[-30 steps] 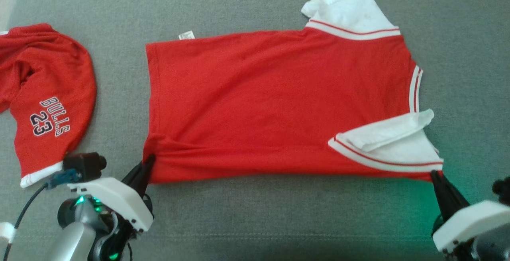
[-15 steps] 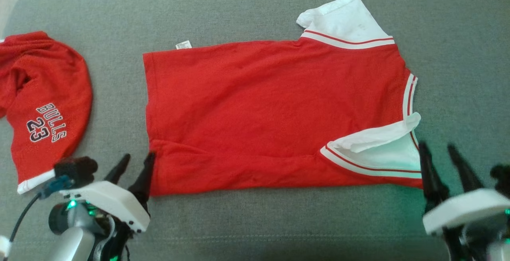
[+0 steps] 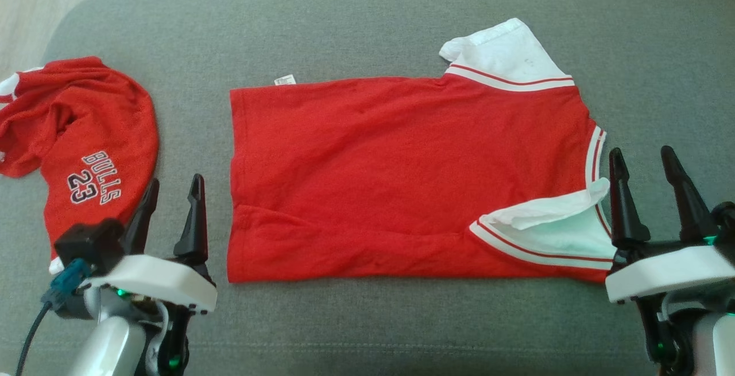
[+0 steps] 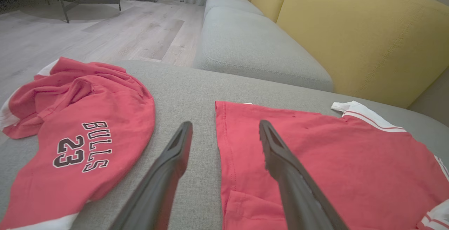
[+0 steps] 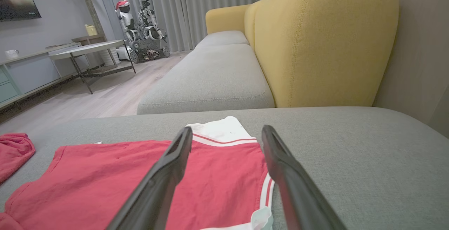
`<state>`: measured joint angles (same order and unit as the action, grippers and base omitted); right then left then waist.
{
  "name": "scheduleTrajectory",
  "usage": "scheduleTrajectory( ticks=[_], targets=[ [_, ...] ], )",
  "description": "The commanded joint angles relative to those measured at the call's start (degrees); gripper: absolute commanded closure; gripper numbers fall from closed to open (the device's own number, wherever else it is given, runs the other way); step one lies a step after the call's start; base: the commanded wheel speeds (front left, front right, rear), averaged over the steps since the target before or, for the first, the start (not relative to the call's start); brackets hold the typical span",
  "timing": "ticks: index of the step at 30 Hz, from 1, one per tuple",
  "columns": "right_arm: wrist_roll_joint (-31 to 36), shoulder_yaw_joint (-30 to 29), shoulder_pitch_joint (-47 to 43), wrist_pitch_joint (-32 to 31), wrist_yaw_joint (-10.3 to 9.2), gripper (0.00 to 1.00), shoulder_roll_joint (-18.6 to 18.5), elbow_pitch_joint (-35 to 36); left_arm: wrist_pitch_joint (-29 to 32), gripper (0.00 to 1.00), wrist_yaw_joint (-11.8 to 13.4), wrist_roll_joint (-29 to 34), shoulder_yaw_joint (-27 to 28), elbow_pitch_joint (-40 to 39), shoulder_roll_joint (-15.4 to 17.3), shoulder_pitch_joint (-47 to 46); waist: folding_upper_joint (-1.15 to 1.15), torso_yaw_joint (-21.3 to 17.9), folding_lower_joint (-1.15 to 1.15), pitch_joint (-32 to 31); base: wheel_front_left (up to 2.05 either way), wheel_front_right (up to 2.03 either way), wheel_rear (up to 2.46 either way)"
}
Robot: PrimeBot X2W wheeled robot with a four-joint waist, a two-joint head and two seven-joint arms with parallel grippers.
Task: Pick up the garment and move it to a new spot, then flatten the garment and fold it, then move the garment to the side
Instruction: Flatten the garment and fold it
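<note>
- The garment (image 3: 402,175) is a red shirt with white sleeves. It lies spread sideways in the middle of the grey cushion (image 3: 367,31), hem toward the robot's left and neck toward its right.
- It's mostly flat, but not finished. The near sleeve (image 3: 551,227) is doubled back on itself with the white lining showing, and a crease runs in from the near hem corner. The far sleeve (image 3: 505,54) lies out straight, and a small label (image 3: 285,80) pokes out at the far hem corner.
- Left claw (image 3: 175,183) is spread wide and holds nothing. It sits just beside the hem's near corner, over bare cushion.
- Right claw (image 3: 642,155) is also spread wide and empty, just beside the folded sleeve at the neck end.
- The two claws bracket the shirt's near edge end to end — the natural stations for stretching cloth taut and laying it down (my reading, not something seen).
- Judged stage: the shirt is at its spot, with smoothing and folding not yet done. The doubled sleeve probably wants straightening first.
- A second red shirt (image 3: 86,152) marked "BULLS 23" is bunched at the cushion's left end, apart from the garment — likely the side pile.
- The yellow sofa back (image 5: 326,40) stands beyond.
</note>
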<state>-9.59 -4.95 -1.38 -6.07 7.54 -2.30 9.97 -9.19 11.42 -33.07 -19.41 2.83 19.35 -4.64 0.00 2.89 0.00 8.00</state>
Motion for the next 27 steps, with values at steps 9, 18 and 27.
scheduleTrajectory(
  ticks=[9,18,27],
  targets=[
    [-0.1,0.8,2.6,-0.4,-0.05,0.0,-0.6,2.3,0.2,0.0,-0.1,0.9,1.5,-2.0,1.5,-3.2,0.0,0.9,0.0,0.9,0.0,0.0,0.0],
    [-0.8,1.2,5.4,-0.7,-0.05,0.0,-0.6,4.2,2.5,0.0,-6.5,-0.8,0.2,6.3,0.4,-19.2,0.0,0.0,0.0,8.2,0.0,0.0,0.0],
    [-0.6,3.2,9.1,-0.4,-0.05,0.0,-0.6,3.9,5.4,0.0,-14.7,-2.9,-2.0,27.0,-1.6,-35.4,0.0,-2.2,0.0,14.7,0.0,0.0,0.0]
  ],
)
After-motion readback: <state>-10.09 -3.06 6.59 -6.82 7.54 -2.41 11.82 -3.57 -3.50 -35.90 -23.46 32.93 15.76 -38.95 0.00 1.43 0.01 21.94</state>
